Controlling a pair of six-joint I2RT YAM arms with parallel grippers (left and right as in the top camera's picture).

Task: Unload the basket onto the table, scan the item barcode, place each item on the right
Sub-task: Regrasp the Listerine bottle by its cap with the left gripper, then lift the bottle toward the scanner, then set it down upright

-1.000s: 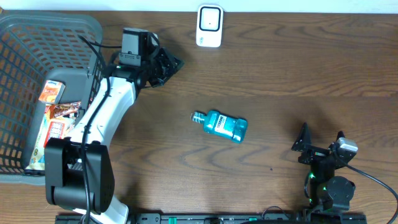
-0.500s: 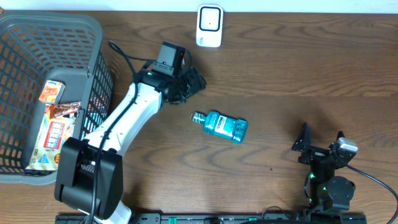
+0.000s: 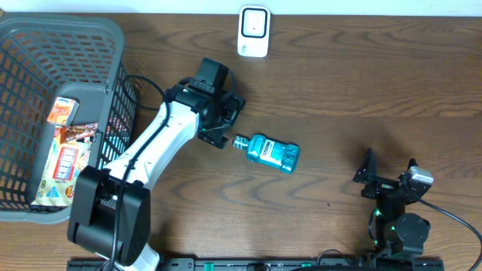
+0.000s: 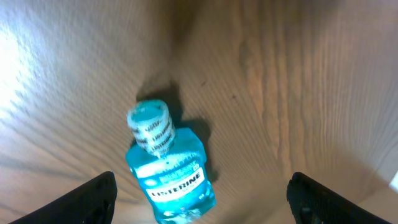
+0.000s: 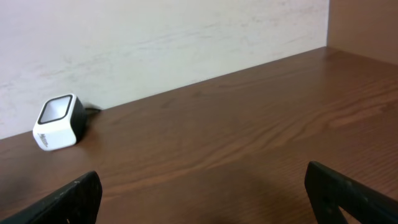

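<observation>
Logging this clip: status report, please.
Left gripper open, at the cap end of the bottle. Right gripper open, off to the side. Bottle lies flat, not gripped. Nothing between it and the scanner.

A dark wooden bench set against a pale wall

The bench [image 3: 361,90], brown with a long streaked grain, runs up to a white, faintly mottled wall [image 5: 186,31] along its far edge. A plain brown panel [image 5: 364,25] closes the far right corner, and a bright glare [image 4: 18,56] washes one patch of wood.
</observation>
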